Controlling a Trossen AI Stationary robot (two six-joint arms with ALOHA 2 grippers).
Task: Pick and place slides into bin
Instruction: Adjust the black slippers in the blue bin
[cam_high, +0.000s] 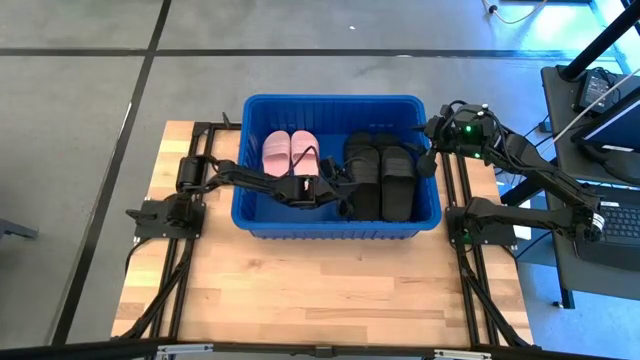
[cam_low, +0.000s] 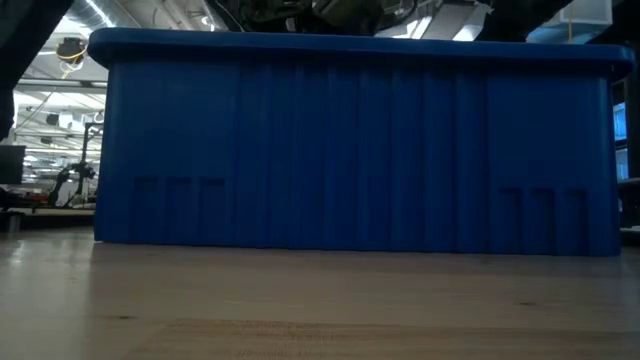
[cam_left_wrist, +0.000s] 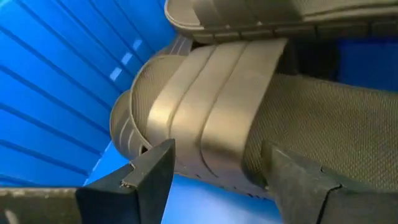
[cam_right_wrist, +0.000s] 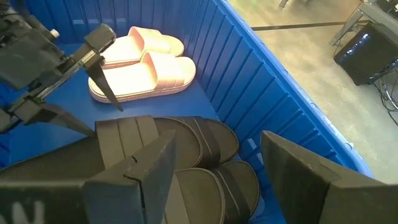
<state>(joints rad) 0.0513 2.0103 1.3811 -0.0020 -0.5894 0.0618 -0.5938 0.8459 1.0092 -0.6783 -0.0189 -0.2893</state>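
Observation:
The blue bin (cam_high: 340, 225) stands at the middle of the wooden table and fills the low view (cam_low: 350, 150). Inside it a pale pink pair of slides (cam_high: 290, 152) (cam_right_wrist: 146, 65) lies at the left, and several black slides (cam_high: 380, 180) (cam_right_wrist: 186, 149) lie side by side at the right. My left gripper (cam_high: 322, 190) (cam_left_wrist: 217, 165) reaches into the bin between the two groups. It is open, with its fingers on either side of a black slide's strap (cam_left_wrist: 217, 99). My right gripper (cam_high: 432, 140) (cam_right_wrist: 217, 146) hovers open over the bin's far right corner, above the black slides.
Bare wooden tabletop (cam_high: 320, 290) stretches between the bin and the near edge. The bin's ribbed walls (cam_right_wrist: 249, 81) enclose both grippers' working room. A desk with equipment (cam_high: 600, 100) stands beyond the table's right side.

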